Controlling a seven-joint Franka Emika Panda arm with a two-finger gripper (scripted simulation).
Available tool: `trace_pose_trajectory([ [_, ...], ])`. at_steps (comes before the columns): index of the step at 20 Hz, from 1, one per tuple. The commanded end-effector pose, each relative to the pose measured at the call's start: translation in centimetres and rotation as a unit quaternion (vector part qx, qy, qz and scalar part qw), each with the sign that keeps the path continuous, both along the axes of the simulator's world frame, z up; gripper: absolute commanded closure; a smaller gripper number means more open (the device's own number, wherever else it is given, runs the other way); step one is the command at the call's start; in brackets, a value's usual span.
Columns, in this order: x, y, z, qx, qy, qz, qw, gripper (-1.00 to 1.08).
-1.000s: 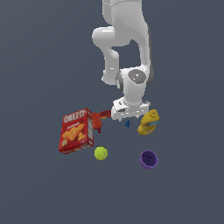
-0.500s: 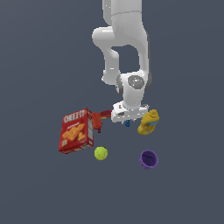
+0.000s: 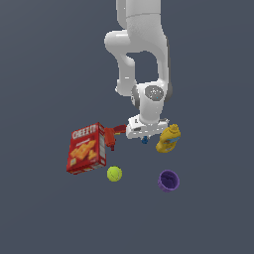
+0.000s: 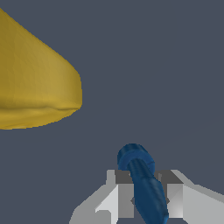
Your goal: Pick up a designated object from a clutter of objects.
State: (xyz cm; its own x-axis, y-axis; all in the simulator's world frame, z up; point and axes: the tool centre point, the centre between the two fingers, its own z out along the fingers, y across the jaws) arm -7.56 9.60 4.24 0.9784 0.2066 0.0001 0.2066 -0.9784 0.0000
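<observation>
The designated object [image 3: 145, 141] is a tiny blue item seen just under the white hand, between the red tool-shaped item [image 3: 111, 135] and the mustard bottle [image 3: 167, 139]. In the wrist view the blue item [image 4: 138, 164] is a dark-blue rounded piece sticking out from between the two grey fingers. My gripper [image 4: 146, 192] is shut on it, one pad against each side. In the exterior view the gripper [image 3: 145, 136] points straight down in the middle of the clutter. Whether the blue item still touches the ground cannot be told.
The red Cheez-It box [image 3: 87, 149] stands at the exterior view's left. The tennis ball [image 3: 114, 173] and purple cup [image 3: 168, 180] lie nearer the camera. The mustard bottle [image 4: 35, 83] looms large and close beside the fingers in the wrist view.
The hand has dropped slightly onto the blue item over the last second. The other objects have stayed where they were.
</observation>
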Motion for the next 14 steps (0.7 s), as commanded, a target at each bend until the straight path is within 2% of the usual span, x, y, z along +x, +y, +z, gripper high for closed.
trace_pose_trajectory([
  [1,0.0,0.0,0.0,0.0,0.0,0.0,1.0,1.08],
  [7,0.2,0.4,1.2,0.0,0.0,0.0,1.0,1.08],
  [14,0.7,1.7,4.9,0.0,0.0,0.0,1.0,1.08],
])
